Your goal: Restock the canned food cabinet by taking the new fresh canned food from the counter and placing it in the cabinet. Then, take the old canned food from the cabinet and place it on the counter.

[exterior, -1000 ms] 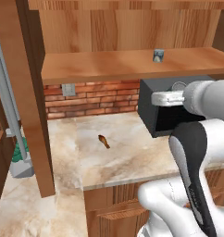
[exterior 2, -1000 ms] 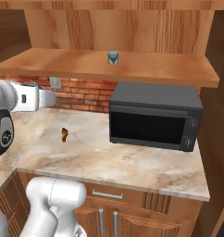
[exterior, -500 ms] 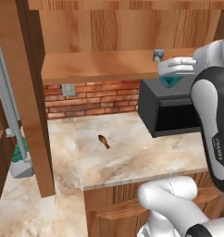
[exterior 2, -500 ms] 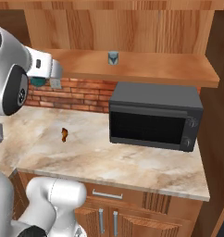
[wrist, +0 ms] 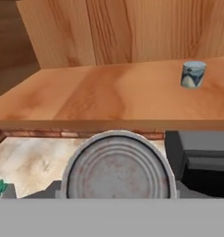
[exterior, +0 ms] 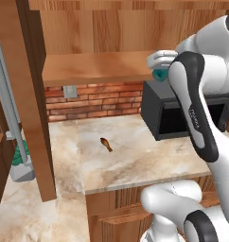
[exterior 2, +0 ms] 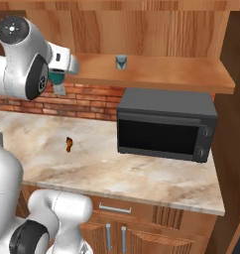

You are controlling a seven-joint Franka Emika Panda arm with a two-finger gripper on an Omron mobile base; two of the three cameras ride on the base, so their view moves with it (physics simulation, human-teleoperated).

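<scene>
teal can held up at the shelf edge

in the hand view the silver lid of the teal can (wrist: 117, 166) sits at the bottom centre of the frame, with the dark finger pads hugging its sides, so the claw is closed around the can. the can is level with the front edge of the cabinet (wrist: 109, 99) shelf and has not gone onto the plank.

in the left base view the gripper (exterior: 160, 70) shows at the upper right, just in front of the shelf edge, with a bit of the teal label peeking out below the white hand. in the right base view the same gripper (exterior 2: 58, 74) is at the upper left, again at the shelf's front edge, with teal showing beneath it.

the pale grey-blue can (wrist: 193, 74) stands upright on the shelf at the upper right of the hand view, well apart from the held can. in the right base view it (exterior 2: 121, 61) is at the top centre, above the microwave (exterior 2: 164, 124).

the counter (exterior 2: 102, 163) runs across the middle of the right base view. a small brown object (exterior: 106, 144) lies on it, left of centre in the left base view; what it is cannot be told. the brick wall (exterior: 95, 99) runs behind the counter under the shelf.
</scene>
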